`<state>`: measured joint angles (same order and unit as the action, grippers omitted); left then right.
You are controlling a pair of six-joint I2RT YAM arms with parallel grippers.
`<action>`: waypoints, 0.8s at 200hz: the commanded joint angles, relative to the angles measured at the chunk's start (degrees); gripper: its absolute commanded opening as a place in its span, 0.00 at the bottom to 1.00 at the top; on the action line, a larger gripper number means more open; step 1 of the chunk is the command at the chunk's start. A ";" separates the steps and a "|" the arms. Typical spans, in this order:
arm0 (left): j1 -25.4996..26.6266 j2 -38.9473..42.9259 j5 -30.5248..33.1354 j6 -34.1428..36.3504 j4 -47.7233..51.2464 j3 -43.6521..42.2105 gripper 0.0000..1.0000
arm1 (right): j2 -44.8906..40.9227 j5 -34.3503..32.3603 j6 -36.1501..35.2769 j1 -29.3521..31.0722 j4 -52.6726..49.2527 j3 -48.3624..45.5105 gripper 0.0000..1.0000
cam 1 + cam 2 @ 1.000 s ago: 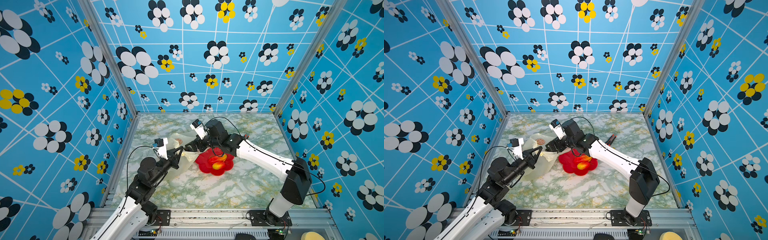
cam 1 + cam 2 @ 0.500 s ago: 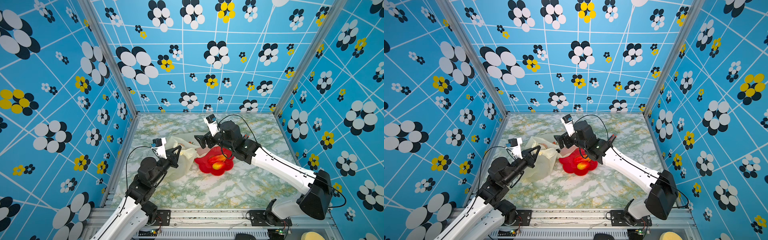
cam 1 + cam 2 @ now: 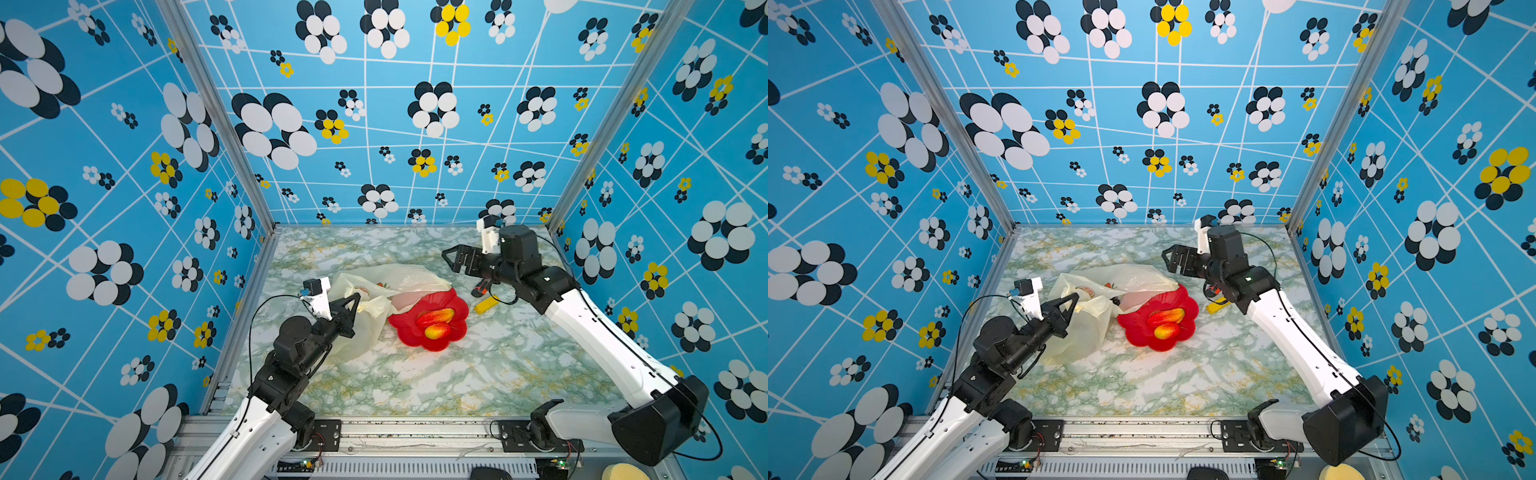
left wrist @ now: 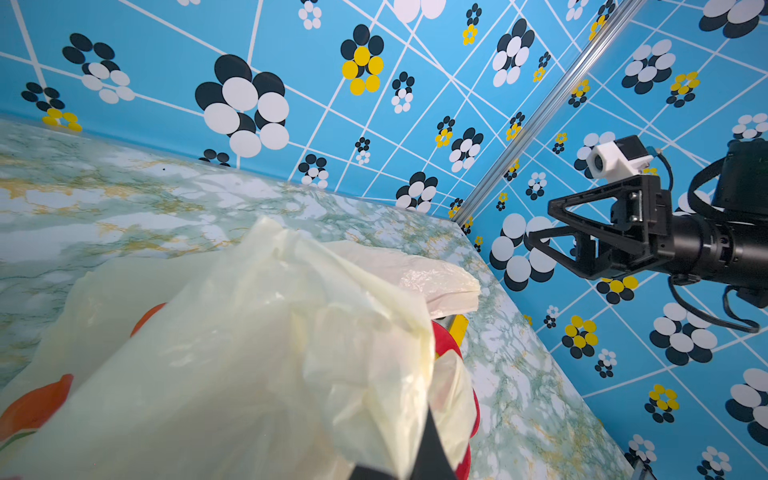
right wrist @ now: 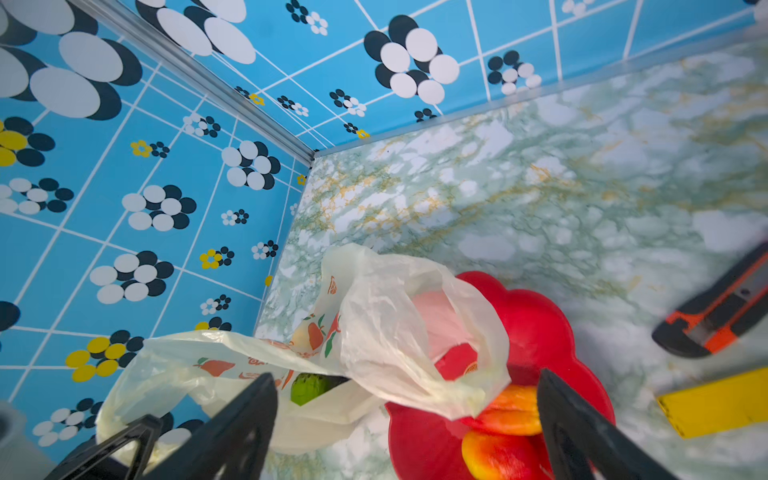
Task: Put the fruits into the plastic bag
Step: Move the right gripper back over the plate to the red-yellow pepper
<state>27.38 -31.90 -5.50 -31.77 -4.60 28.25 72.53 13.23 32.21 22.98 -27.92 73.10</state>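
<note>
Two arms reach over the marbled tabletop (image 3: 415, 382). Left of the middle, the left gripper (image 3: 354, 300) is closed tight on a bunched fold of the plastic bag (image 3: 388, 280), pinching the cream film and holding that part lifted off the surface; in both top views its narrow tips are buried in the crinkles (image 3: 1074, 297).

The bag lies left of the middle of the tabletop, slumped and partly open, with orange fruit prints toward its back side. In the right wrist view a green fruit (image 5: 309, 387) shows inside the bag's mouth, behind the printed film. The bag's right-hand fold drapes over the back-left rim of the red plate (image 3: 455, 301), which sits about mid-tabletop, touching the bag.

On the plate rest two fruits side by side: a long red-orange fruit (image 3: 435, 316) and, just in front of it, a rounder yellow-red fruit (image 3: 437, 331).

Right of the plate, toward the right edge, a yellow strip (image 3: 486, 304) lies flat, with an orange-black cutter (image 3: 480, 286) just behind it, partly under the right arm.

Farther back, a little right of the middle, the right gripper (image 3: 451, 261) hangs above the tabletop with its jaws spread wide and nothing between them, well apart from bag and plate.
</note>
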 commanded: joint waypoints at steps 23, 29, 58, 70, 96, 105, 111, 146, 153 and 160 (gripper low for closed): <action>-0.39 0.43 0.31 0.92 -0.25 1.47 0.00 | -0.77 9.44 3.69 -0.97 -18.80 -5.02 0.94; -0.39 0.44 0.17 0.87 -0.30 1.42 0.00 | -0.47 10.75 4.67 -0.92 -18.53 -6.48 0.93; -0.39 1.11 -0.04 0.56 -0.32 1.00 0.00 | -0.27 10.78 9.32 1.27 -13.60 -12.12 0.85; -0.40 1.70 -0.05 0.57 -0.07 0.91 0.00 | 0.97 8.72 9.54 2.75 -12.98 -12.27 0.83; -0.41 2.93 0.55 0.94 1.19 0.86 0.00 | 6.66 8.28 9.72 5.64 -11.52 -11.57 0.77; -0.41 3.40 0.81 1.13 1.51 0.89 0.00 | 9.11 7.97 9.35 6.41 -11.46 -10.75 0.76; -0.39 3.67 1.00 1.22 1.67 0.85 0.00 | 10.86 7.66 8.82 6.62 -11.90 -9.92 0.76; -0.39 4.48 1.28 1.40 2.21 0.64 0.00 | 19.13 4.96 6.10 6.90 -12.60 -6.23 0.72; -0.40 4.54 1.41 1.43 2.21 0.56 0.00 | 20.30 4.35 5.74 6.83 -12.67 -5.61 0.72; -0.40 4.38 1.49 1.43 2.15 0.49 0.00 | 21.51 3.86 5.51 6.90 -12.53 -5.05 0.72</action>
<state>27.38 -28.01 -5.04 -31.66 -2.92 28.25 91.24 20.01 39.72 29.67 -40.07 64.93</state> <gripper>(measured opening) 0.044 0.718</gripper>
